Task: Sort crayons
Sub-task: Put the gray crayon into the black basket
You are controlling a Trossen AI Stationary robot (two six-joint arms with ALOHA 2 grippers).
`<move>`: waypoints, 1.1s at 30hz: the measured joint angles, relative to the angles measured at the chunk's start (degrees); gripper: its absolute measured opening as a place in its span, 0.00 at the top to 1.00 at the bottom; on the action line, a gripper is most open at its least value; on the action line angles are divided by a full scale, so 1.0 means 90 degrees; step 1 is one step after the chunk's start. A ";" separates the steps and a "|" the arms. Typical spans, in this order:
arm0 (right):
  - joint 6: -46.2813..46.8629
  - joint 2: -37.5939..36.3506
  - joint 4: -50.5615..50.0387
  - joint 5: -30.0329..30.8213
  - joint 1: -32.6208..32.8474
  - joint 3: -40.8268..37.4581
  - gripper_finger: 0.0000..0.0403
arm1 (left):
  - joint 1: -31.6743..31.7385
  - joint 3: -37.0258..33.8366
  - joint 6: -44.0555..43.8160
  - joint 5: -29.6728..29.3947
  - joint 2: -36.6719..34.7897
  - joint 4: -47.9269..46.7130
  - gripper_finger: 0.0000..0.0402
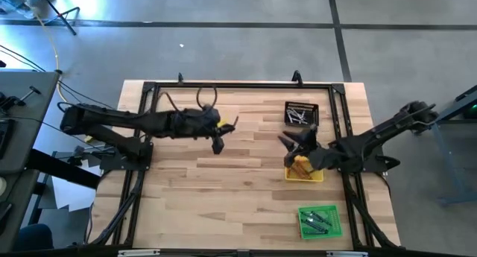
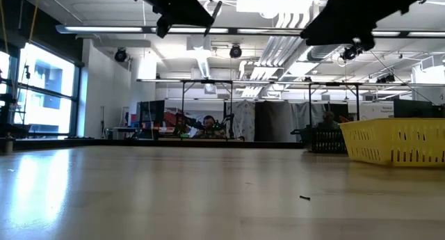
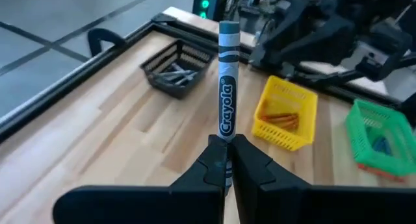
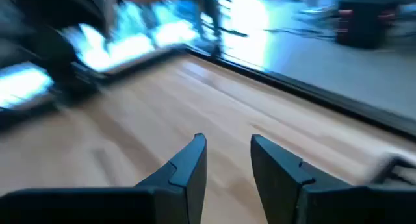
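L pincer [image 3: 226, 160] clamps 1 grey-teal crayon [image 3: 226, 87], Crayola label, upright; R pincer [image 4: 226, 156] agape, empty.

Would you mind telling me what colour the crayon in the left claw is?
Grey, with darker bands; the crayon shows best in the left wrist view.

Robotics lab or open workshop hall. Wood-slat table [image 1: 246, 197] in a black metal frame [image 1: 238, 85], on grey concrete floor [image 1: 223, 33]. Exposed ducts [image 2: 292, 31] and strip lights [image 2: 104, 29] overhead. More framed workstations [image 2: 208, 108] beyond, people seated there, probably at similar rigs. Tall windows [image 2: 42, 94] at 9 o'clock.
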 joint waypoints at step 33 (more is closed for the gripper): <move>-0.2350 0.1456 0.5695 -0.3266 -0.0480 -0.0170 0.72 | -0.1302 -0.0187 -0.0228 0.0005 0.2077 0.4249 1.00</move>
